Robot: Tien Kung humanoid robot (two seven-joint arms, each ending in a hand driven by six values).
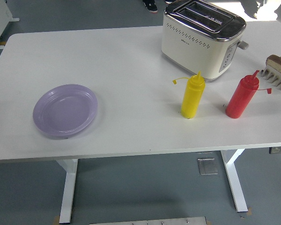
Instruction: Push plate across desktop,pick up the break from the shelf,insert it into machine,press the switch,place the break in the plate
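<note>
A lilac plate (65, 110) lies empty on the left part of the white table (131, 65). A cream toaster (202, 38) with two top slots stands at the back right, its side lever (243, 45) pointing right. At the right edge a grey rack (275, 76) holds a slice of bread (279, 62), partly cut off by the picture's edge. Neither of my hands shows in the head view.
A yellow squeeze bottle (193, 95) and a red squeeze bottle (242, 96) stand upright in front of the toaster, their caps hanging open. A person's shoes (150, 5) show at the far side beyond the table.
</note>
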